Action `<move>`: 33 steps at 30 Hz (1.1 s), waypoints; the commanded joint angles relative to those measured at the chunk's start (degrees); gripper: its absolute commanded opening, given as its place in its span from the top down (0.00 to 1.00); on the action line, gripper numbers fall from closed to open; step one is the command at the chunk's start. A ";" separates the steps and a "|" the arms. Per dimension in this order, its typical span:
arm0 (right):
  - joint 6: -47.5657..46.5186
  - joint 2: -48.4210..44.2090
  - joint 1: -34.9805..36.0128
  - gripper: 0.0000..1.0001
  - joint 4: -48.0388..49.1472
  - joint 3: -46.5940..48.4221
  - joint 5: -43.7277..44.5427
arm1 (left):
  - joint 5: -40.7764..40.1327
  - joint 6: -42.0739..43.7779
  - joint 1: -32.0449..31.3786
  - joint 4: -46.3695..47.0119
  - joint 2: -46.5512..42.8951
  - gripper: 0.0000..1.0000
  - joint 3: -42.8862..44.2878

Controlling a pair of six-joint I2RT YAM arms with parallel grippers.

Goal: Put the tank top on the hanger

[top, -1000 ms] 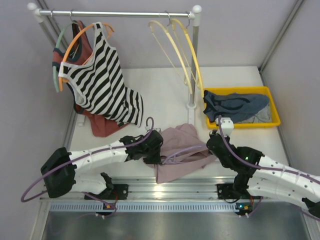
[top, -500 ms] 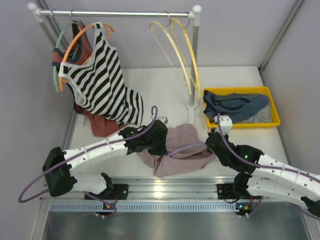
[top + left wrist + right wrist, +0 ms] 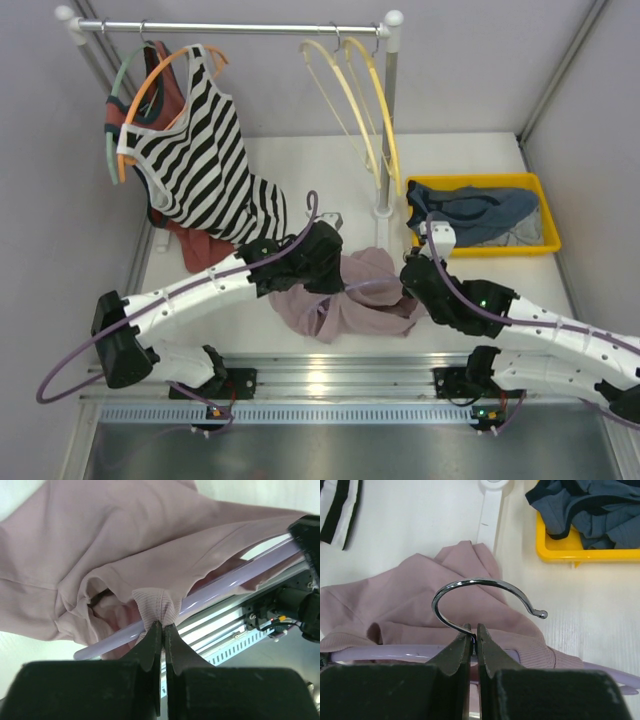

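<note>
This is a robotics laboratory, a closed test cell rather than a home or a shop. Two white and black robot arms, the left arm (image 3: 190, 295) and the right arm (image 3: 550, 325), are bolted to an aluminium rail (image 3: 340, 375) at the near edge of a white table (image 3: 300, 165). Plain grey panels (image 3: 480, 70) enclose the table on three sides. On the table stand a small clothes rack (image 3: 240, 28) with hangers and a yellow tray (image 3: 487, 250) of garments.
</note>
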 commanded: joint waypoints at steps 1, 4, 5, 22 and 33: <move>1.28 1.80 1.98 1.00 4.54 5.51 1.67 | -1.62 -0.04 -0.36 -1.59 0.64 1.00 4.01; 0.66 3.12 2.60 1.00 6.03 6.83 1.67 | -2.41 -0.04 -0.36 -2.65 0.03 1.00 4.80; 0.49 3.48 2.78 1.00 6.47 7.01 1.67 | -2.67 0.05 -0.28 -2.91 -0.06 1.00 5.07; -0.57 8.14 5.77 1.00 8.67 9.83 2.72 | -5.39 13.30 -0.28 -3.62 -4.19 0.37 9.11; -3.65 5.95 5.77 1.00 8.06 10.70 0.70 | 4.23 32.82 1.30 2.35 -10.34 0.29 5.87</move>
